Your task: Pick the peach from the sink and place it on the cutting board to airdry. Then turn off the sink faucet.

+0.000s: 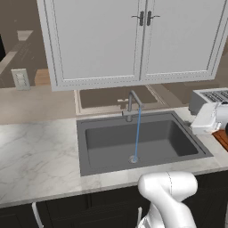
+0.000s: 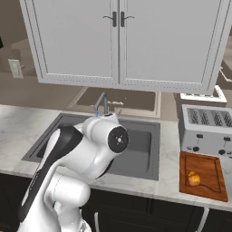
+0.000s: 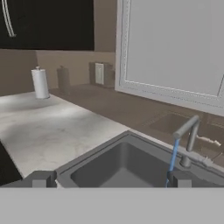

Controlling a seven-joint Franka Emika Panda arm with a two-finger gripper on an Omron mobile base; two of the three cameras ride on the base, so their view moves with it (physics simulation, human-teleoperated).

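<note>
On the far left of the marble bench (image 1: pixel 35 151), seen from the hand view, a white paper-towel roll (image 3: pixel 40 83) stands upright against the brown wall. A wall outlet (image 1: pixel 20 79) sits on the backsplash left of the sink (image 1: pixel 102 142). The sink is a dark grey basin sunk into the bench, with its silver drain (image 1: pixel 134 159) near the front. The sink faucet (image 1: pixel 132 104) rises behind the basin's back rim, and a thin blue stream of water (image 1: pixel 137 133) falls from its spout onto the drain. White wall cabinets (image 1: pixel 133 40) hang above.

The tool (image 3: pixel 109 178) looks over the sink's corner toward the faucet; its two dark fingertips (image 3: pixel 42 178) stand well apart with nothing between them.

Right of the sink, the silver toaster (image 2: pixel 206 129) sits at the back of the bench. Just in front of it lies the cutting board (image 2: pixel 213 179), and the peach (image 2: pixel 194 179) rests on the board's left half, well apart from the sink.
</note>
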